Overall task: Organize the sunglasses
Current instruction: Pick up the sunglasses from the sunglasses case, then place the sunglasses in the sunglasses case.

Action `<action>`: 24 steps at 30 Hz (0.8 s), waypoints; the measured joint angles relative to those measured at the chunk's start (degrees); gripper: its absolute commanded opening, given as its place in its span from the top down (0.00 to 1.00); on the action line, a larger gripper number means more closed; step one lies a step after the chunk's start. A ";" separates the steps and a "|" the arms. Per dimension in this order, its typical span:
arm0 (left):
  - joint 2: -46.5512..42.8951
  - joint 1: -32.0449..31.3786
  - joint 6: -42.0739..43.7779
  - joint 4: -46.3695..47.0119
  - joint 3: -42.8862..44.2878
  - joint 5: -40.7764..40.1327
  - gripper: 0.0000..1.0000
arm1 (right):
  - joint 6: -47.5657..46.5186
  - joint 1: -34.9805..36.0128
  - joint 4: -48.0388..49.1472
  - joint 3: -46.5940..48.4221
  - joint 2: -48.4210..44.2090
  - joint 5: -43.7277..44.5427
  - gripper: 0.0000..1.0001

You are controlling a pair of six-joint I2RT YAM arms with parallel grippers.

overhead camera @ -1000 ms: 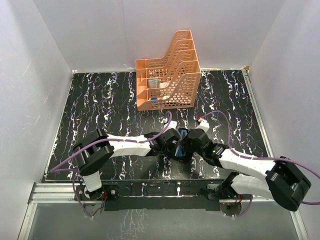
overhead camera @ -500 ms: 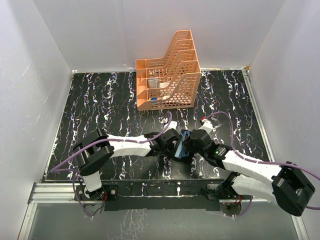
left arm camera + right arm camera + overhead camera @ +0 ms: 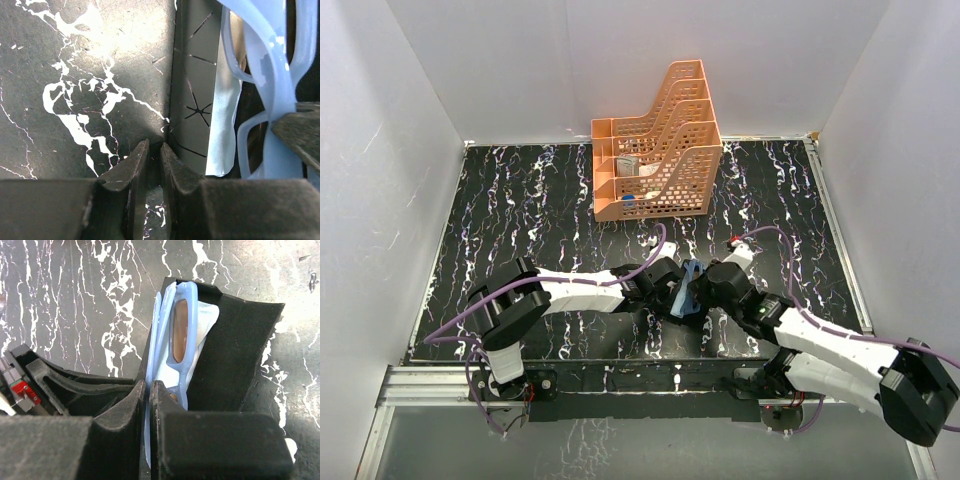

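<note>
While the right jaws clamp the sunglasses (image 3: 176, 335), standing on edge inside the open black case (image 3: 235, 355), we want to ease them up straight so the frame clears the walls. The left arm (image 3: 580, 290) and right arm (image 3: 820, 335) reach low to the middle of the surface (image 3: 520, 220), wrists almost meeting. The left jaws sit nearly closed at the case's edge, and whether they pinch it we cannot tell.
</note>
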 measured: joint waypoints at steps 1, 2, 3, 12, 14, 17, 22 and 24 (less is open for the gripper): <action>0.00 0.00 0.00 -0.02 0.00 0.00 0.86 | -0.07 0.00 0.52 -0.61 -1.20 0.00 1.00; 0.00 0.00 0.00 0.00 0.00 0.00 0.86 | -0.11 0.00 0.70 -1.22 -2.36 0.02 1.00; 0.00 0.00 0.00 0.00 0.00 0.00 0.86 | -0.17 0.00 0.90 -1.90 -3.54 0.02 1.00; 0.00 -0.02 0.00 0.00 0.00 0.00 0.86 | 0.07 0.00 1.57 -5.70 -5.97 0.02 1.00; 0.00 -0.02 0.00 0.00 0.00 -0.02 0.86 | 0.15 0.00 1.55 -5.73 -5.60 0.02 1.00; 0.00 -0.02 0.00 0.00 0.00 -0.02 0.86 | 0.31 0.00 1.55 -5.73 -5.55 0.02 1.00; 0.04 -0.07 0.02 -0.09 0.09 -0.04 0.86 | 0.35 0.00 1.60 -5.75 -5.55 0.07 1.00; 0.13 -0.13 0.09 -0.09 0.13 -0.11 0.86 | 0.33 0.00 1.95 -5.95 -5.53 0.09 1.00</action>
